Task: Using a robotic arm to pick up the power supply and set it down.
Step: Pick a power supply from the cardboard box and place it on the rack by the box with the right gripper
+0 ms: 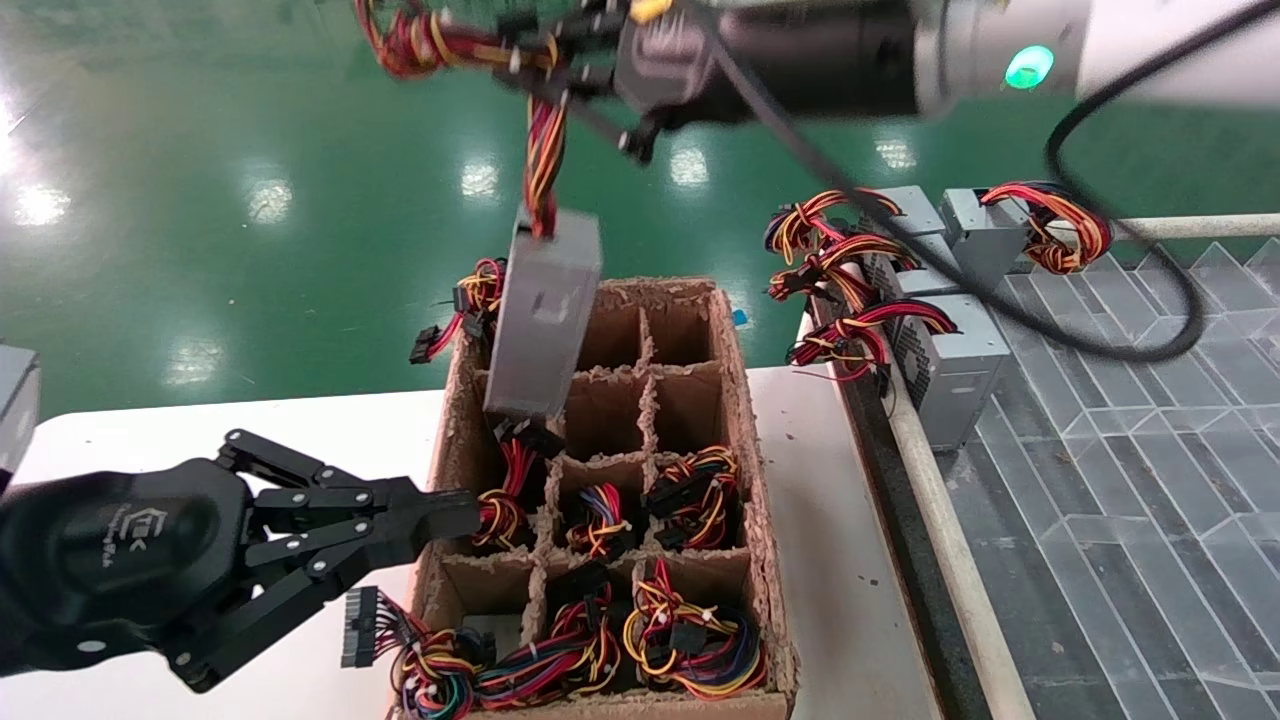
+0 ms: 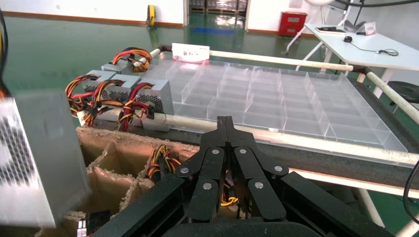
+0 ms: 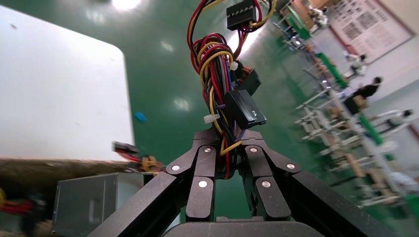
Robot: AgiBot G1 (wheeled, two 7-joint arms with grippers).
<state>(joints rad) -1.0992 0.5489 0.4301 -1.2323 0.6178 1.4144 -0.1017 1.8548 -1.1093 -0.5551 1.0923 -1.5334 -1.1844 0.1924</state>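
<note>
A silver-grey power supply (image 1: 545, 320) hangs in mid-air, tilted, above the far-left compartments of a brown cardboard divider box (image 1: 745, 420). It dangles by its own wire bundle (image 1: 543, 160) of red, yellow, orange and black leads, which rises straight up from the top of the case. In the left wrist view its perforated vent face (image 2: 17, 148) shows at the edge of the picture, blurred.

The right gripper (image 1: 575, 70) reaches in horizontally from the right at the top of the head view, behind a silver wrist bracket with a glowing green ring light (image 1: 1028, 66) and a looping black cable (image 1: 1130, 250). In the right wrist view its black linked fingers (image 3: 205, 168) are pinched together around the wire bundle (image 3: 217, 94), with black connectors fanning out beyond the fingertips.

The left gripper (image 1: 455, 518) lies low at the near left, stretched level over the white table (image 1: 330, 430), its tip hovering just past the left wall of the divider box, above it. Its jaws are closed and hold nothing; the left wrist view shows the two fingers (image 2: 220, 143) pressed flat together.

The nearer compartments of the box hold tangles of coloured wiring (image 1: 690, 495), and the far-right ones look bare. To the right, on a clear plastic compartment tray (image 1: 1150, 480), several more power supplies (image 1: 945, 365) stand in a cluster with their wire bundles curled beside them. A shiny green floor (image 1: 250, 200) lies beyond.
</note>
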